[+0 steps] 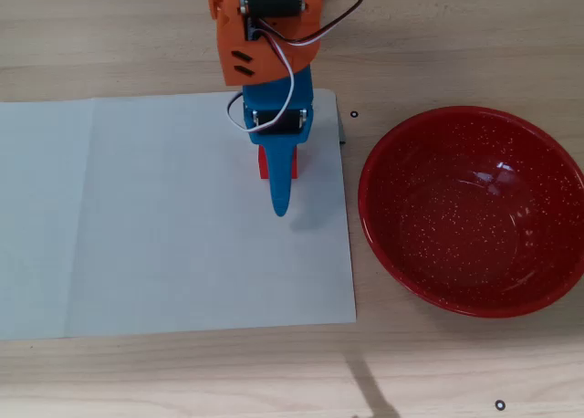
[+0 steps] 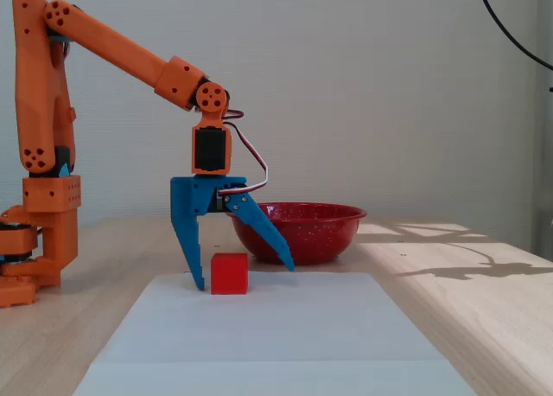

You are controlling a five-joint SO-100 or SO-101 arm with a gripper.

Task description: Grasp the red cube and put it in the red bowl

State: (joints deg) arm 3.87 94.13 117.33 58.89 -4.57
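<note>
The red cube sits on a white paper sheet. My blue gripper is open and lowered around it. The straight finger stands right against the cube's left side, and the angled finger is spread out above and to its right. In the overhead view the gripper covers most of the cube, so only a red edge shows. The red bowl is empty and stands to the right of the sheet; in the fixed view the bowl is behind the gripper.
The white sheet covers the left and middle of the wooden table. The orange arm base stands at the left of the fixed view. A small grey piece lies at the sheet's far right corner.
</note>
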